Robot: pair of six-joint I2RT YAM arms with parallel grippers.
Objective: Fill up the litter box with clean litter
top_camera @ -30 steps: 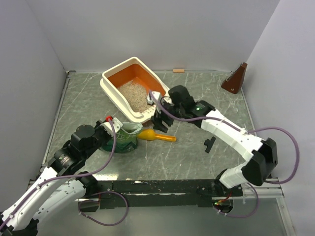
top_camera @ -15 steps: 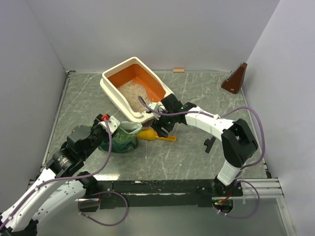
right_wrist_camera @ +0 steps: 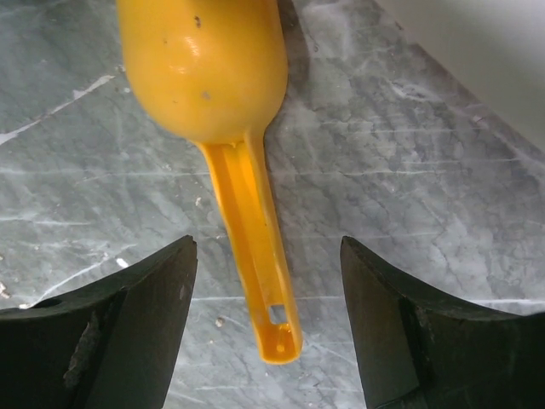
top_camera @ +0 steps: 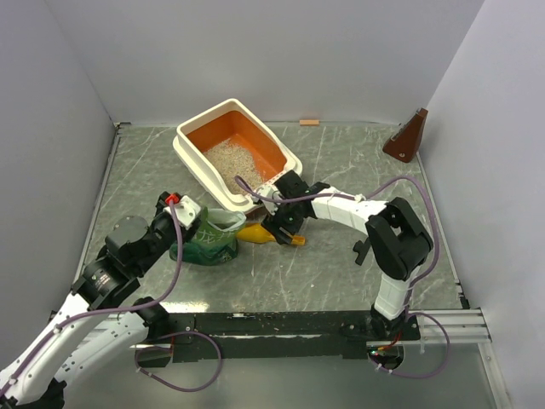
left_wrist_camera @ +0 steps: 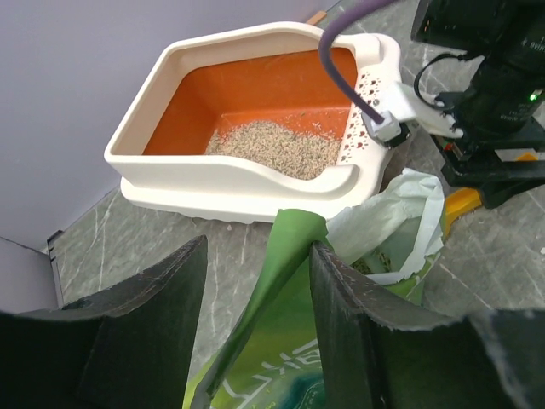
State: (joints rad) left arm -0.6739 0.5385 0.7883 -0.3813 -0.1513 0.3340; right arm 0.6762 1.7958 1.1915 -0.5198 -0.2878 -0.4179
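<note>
The litter box [top_camera: 192, 153] stands at the back centre, cream rim and orange inside, with a low heap of clean litter [top_camera: 228, 160] in it. The left wrist view shows the box [left_wrist_camera: 213, 175] and the litter [left_wrist_camera: 277, 145] too. A crinkled green bag [top_camera: 209, 244] stands in front of the box, its mouth open. My left gripper [top_camera: 180, 213] is open at the bag's left, and a fold of the bag [left_wrist_camera: 285, 256] rises between its jaws [left_wrist_camera: 258, 247]. A yellow scoop [top_camera: 258, 233] lies right of the bag. My right gripper [right_wrist_camera: 266, 247] is open, straddling the scoop's handle [right_wrist_camera: 251, 247].
A brown wedge-shaped object [top_camera: 406, 136] stands at the back right. A small wooden block [top_camera: 309, 122] lies by the back wall. A small black piece [top_camera: 364, 250] lies on the table right of the scoop. Walls close in left, back and right.
My right gripper has come down from the box's slotted end to over the scoop's handle. My left arm has risen a little, and the bag has shifted slightly left.
</note>
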